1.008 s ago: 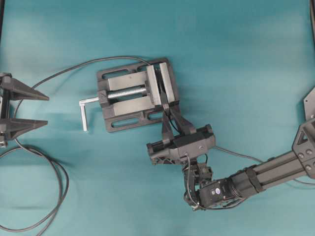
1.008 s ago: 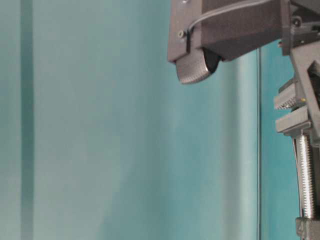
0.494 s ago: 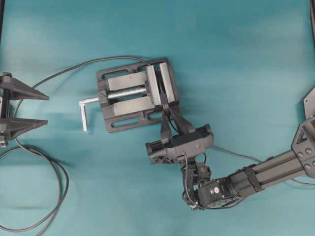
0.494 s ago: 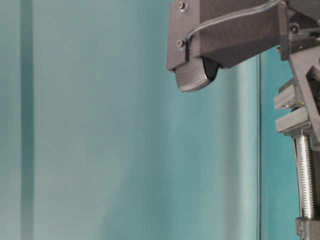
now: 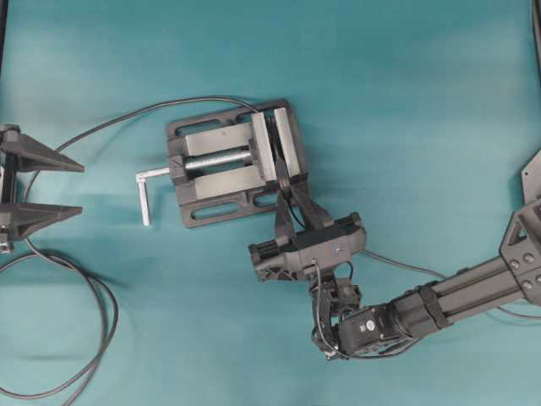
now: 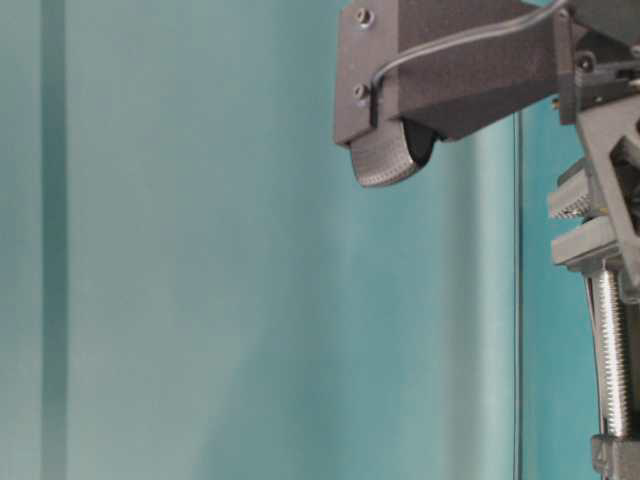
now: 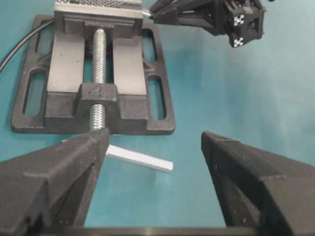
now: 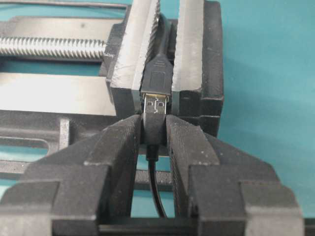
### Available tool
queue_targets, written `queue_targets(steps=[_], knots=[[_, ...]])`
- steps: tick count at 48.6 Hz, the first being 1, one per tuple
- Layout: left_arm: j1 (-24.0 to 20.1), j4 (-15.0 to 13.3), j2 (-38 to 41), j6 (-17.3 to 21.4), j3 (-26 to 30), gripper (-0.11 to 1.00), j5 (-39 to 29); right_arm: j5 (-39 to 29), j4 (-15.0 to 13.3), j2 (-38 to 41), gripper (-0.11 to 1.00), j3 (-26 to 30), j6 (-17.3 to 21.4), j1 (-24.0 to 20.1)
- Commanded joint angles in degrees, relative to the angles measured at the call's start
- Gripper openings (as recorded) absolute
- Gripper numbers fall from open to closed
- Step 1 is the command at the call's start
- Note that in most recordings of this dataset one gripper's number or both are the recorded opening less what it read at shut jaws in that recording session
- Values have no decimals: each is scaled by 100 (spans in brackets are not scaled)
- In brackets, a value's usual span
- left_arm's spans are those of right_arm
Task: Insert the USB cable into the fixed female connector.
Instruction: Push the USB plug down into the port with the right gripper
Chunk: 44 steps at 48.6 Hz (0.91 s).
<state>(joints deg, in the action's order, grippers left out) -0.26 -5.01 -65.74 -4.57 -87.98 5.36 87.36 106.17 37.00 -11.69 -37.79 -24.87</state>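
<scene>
The plug (image 8: 154, 123) of the USB cable (image 8: 155, 184) sits clamped between our right gripper's (image 8: 153, 129) fingers, its metal tip poking out at twelve o'clock. That tip has reached the mouth of the socket (image 8: 157, 74); from the wrist view we cannot tell whether it has entered or only touches. The socket block stands pinched between the two faces of the vise (image 8: 197, 59), and the thin cable trails back toward six o'clock between the fingers.

From overhead, the right gripper (image 5: 286, 196) meets the vise (image 5: 232, 161) at its five o'clock corner, where the faces close. The socket's own thicker lead (image 5: 127, 118) runs off the vise toward nine o'clock. Our left gripper (image 5: 76, 188) waits well apart at the nine o'clock edge, jaws spread wide and empty.

We judge this to be the insertion step itself: alignment looks done, plug and socket in one line. The next move calls for a straight push along the plug's axis, with no twist or sideways drift, then letting go once it seats.
</scene>
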Motion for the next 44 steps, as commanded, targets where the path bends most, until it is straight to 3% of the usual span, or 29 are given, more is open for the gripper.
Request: queue_targets(steps=[1,33,44], knots=[[-18,9,70,-53,70,93,26,35,-26,-237,21,88,-18,360],[-18,9,70,-53,62,93,9,44,-26,-404,21,0,-123,519],[-18,9,70,-53,62,93,9,35,-141,-404,22,-44,-123,721]])
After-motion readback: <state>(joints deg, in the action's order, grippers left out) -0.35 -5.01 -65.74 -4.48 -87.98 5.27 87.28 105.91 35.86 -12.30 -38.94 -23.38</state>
